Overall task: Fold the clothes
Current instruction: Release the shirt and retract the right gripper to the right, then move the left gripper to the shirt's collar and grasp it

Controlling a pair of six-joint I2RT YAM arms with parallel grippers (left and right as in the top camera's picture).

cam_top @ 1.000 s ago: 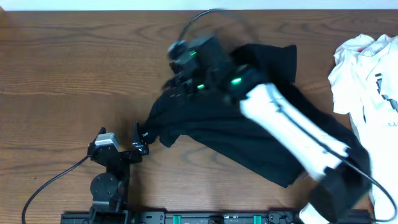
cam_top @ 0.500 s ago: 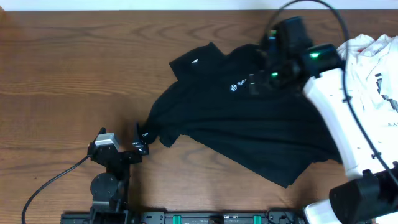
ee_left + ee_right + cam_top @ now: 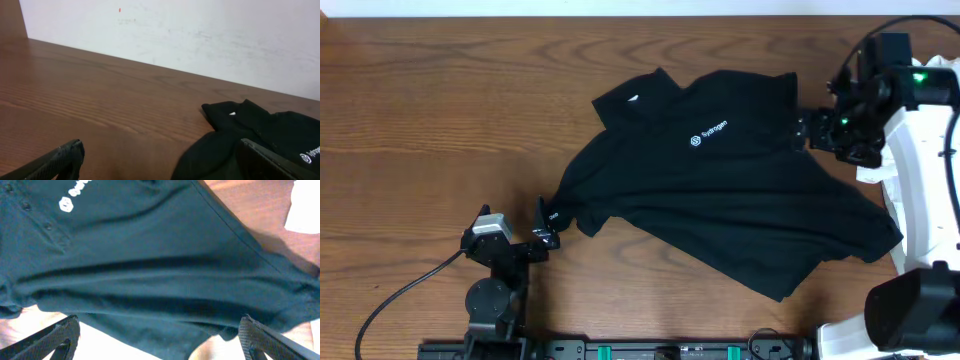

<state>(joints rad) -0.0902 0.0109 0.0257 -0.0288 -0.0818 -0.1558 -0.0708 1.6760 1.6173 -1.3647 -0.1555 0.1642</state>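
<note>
A black short-sleeved shirt (image 3: 720, 200) is lying spread out on a brown wooden desk (image 3: 440, 110), a little right of the middle in the overhead view. It is lying chest side up and slightly askew, with creases running across the fabric. A small white chest logo (image 3: 708, 132) is showing near its upper middle, and a tiny white mark (image 3: 635, 98) is showing on the sleeve that is pointing toward the far left corner. The lower hem is reaching toward the near right of the desk.

The left tool (image 3: 545, 226) is at the near left, just beside the shirt's left edge; whether it is touching the cloth cannot be told. Its wrist view is showing both fingers (image 3: 57, 162) standing wide apart with nothing between them, and it is looking across bare wood toward a white wall (image 3: 200, 35).

The right tool (image 3: 157, 330) is hovering over the shirt's far right edge. Its fingers (image 3: 55, 340) are also standing wide apart, and no cloth is caught between them. Its wrist view is looking straight down on the dark fabric.

A patch of a white garment (image 3: 306, 210) is showing at the right, beside the shirt and mostly hidden behind the right arm in the overhead view.

A black cable (image 3: 400, 290) is trailing from the left tool toward the near left edge.
</note>
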